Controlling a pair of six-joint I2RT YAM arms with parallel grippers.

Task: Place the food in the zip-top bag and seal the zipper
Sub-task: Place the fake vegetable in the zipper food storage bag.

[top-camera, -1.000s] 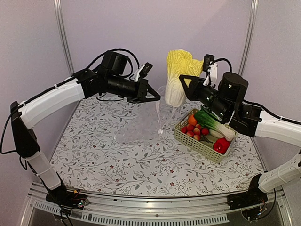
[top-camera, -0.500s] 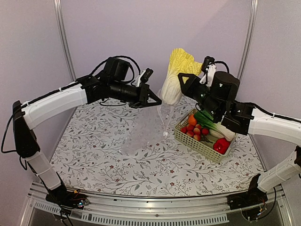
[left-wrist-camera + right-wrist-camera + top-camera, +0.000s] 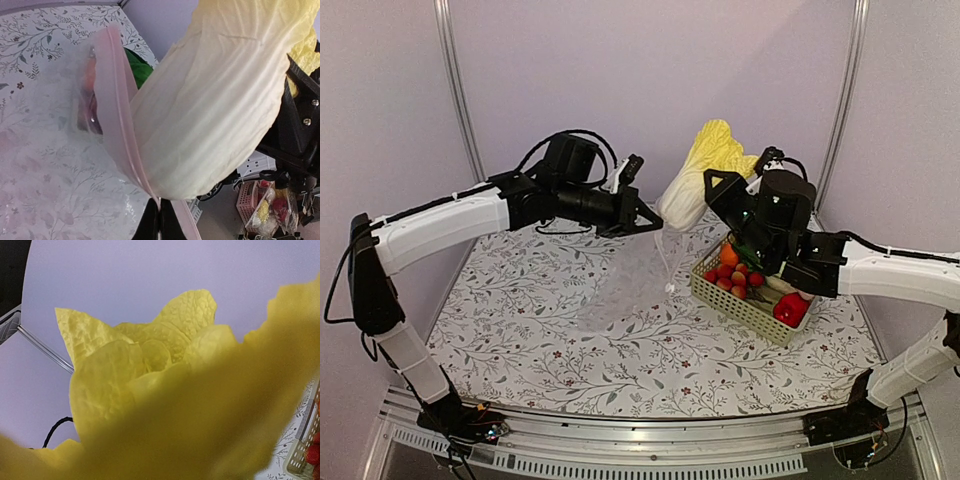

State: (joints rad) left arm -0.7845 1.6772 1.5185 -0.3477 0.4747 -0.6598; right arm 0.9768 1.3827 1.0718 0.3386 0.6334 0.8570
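Clear bag (image 3: 630, 285) hangs from our left gripper (image 3: 653, 222), clamped tight on its zipper (image 3: 122, 135); our right gripper (image 3: 712, 182) grips the tilted cabbage (image 3: 688, 190), whose base meets the mouth.

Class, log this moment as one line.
left jaws: shut on zipper | right jaws: gripping napa cabbage | cabbage base at zip-top bag mouth

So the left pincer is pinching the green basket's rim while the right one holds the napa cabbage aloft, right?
No: the left pincer is shut on the zip-top bag's zipper, as the left wrist view shows. The right pincer does hold the napa cabbage aloft.
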